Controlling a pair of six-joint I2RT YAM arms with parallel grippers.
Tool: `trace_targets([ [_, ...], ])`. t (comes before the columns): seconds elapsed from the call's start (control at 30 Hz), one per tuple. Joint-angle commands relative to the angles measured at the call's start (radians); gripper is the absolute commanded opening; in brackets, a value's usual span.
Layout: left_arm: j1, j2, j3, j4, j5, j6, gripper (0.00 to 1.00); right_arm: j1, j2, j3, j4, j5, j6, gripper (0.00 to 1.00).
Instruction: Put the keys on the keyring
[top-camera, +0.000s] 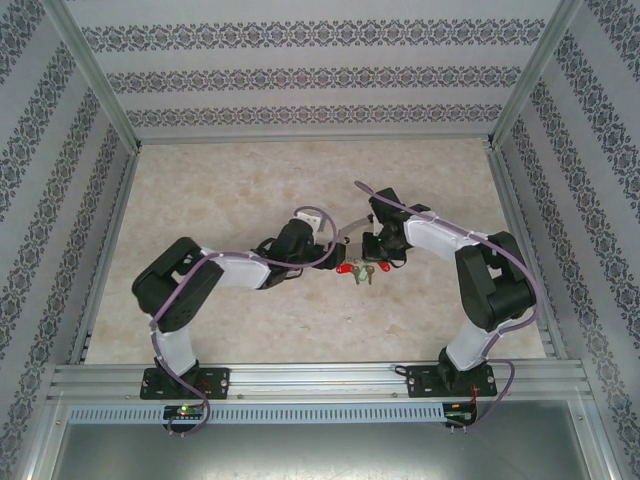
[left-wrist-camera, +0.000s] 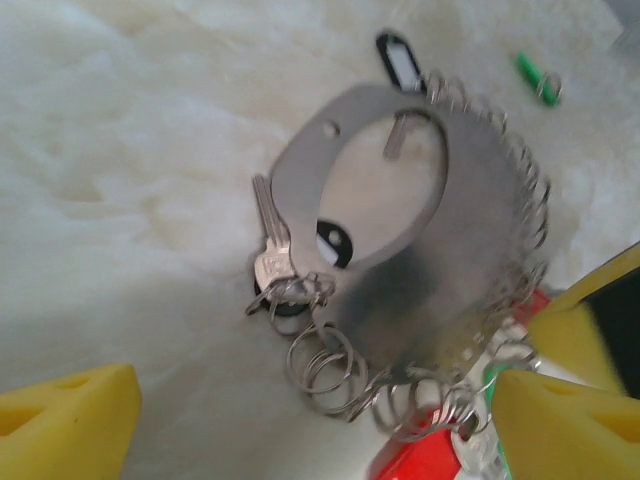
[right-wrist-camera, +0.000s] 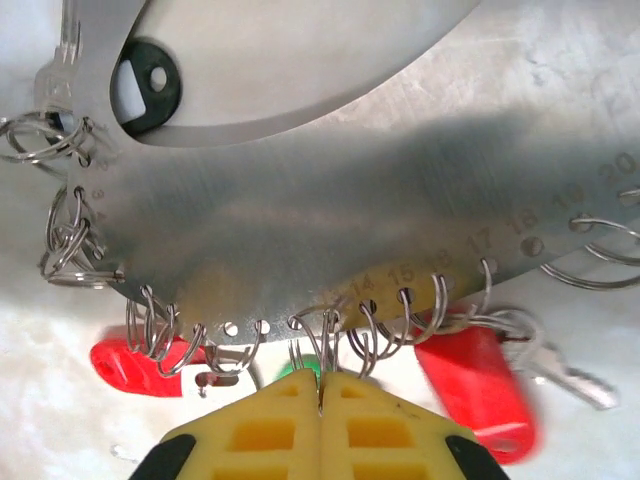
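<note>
The keyring (right-wrist-camera: 330, 220) is a flat grey metal loop with numbered holes and small silvery split rings along its edge. It lies on the table between the arms. My right gripper (right-wrist-camera: 321, 400) is shut, pinching one split ring (right-wrist-camera: 372, 330) at the loop's near edge. Red-headed keys (right-wrist-camera: 480, 385) (right-wrist-camera: 135, 365) hang from rings on either side of it, and a green head (right-wrist-camera: 300, 368) peeks out just beside the fingers. A black-headed key (left-wrist-camera: 335, 243) lies inside the keyring (left-wrist-camera: 470, 250). My left gripper (left-wrist-camera: 320, 425) is open, its yellow fingers (left-wrist-camera: 70, 420) straddling the loop's ringed edge.
A green key (left-wrist-camera: 530, 72) and a black tag (left-wrist-camera: 400, 60) lie loose on the pale marbled table (left-wrist-camera: 120, 180) beyond the loop. In the top view both grippers (top-camera: 335, 242) (top-camera: 375, 252) meet mid-table. Patterned walls enclose the table's back and sides.
</note>
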Motion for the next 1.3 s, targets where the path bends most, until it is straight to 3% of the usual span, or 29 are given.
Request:
trace_targets([
  [0.0,-0.028,0.068,0.057,-0.018,-0.029,0.042,0.91,-0.026,-0.031,0.021,-0.038,0.046,-0.093,0.13],
  [0.13,-0.054,0.12,0.123,-0.097,-0.086,0.088,0.91,-0.045,-0.069,0.006,-0.062,0.048,-0.088,0.22],
  [0.37,-0.054,0.143,0.156,-0.137,-0.152,0.073,0.93,-0.056,-0.167,-0.067,-0.099,0.02,0.0,0.28],
  [0.57,-0.05,0.175,0.247,-0.214,-0.202,0.066,0.95,-0.001,-0.137,-0.1,-0.072,0.045,0.027,0.34],
  [0.67,-0.046,0.205,0.301,-0.271,-0.238,0.045,0.96,0.041,-0.101,-0.099,-0.066,0.138,0.039,0.48],
  [0.93,-0.004,0.236,0.288,-0.318,-0.232,-0.076,0.98,0.044,-0.009,-0.095,-0.075,0.292,0.053,0.52],
  [1.03,0.004,0.249,0.277,-0.315,-0.217,-0.096,0.98,0.044,0.022,-0.061,-0.1,0.303,0.059,0.71],
  [1.1,0.006,0.259,0.29,-0.352,-0.233,-0.1,0.98,0.049,0.054,-0.025,-0.13,0.315,0.059,0.97],
  [1.2,0.008,0.267,0.299,-0.389,-0.257,-0.112,0.98,0.067,0.068,0.021,-0.184,0.409,0.053,0.98],
  [1.27,0.019,0.266,0.289,-0.386,-0.248,-0.129,0.98,0.068,0.032,0.019,-0.185,0.389,0.032,0.98],
])
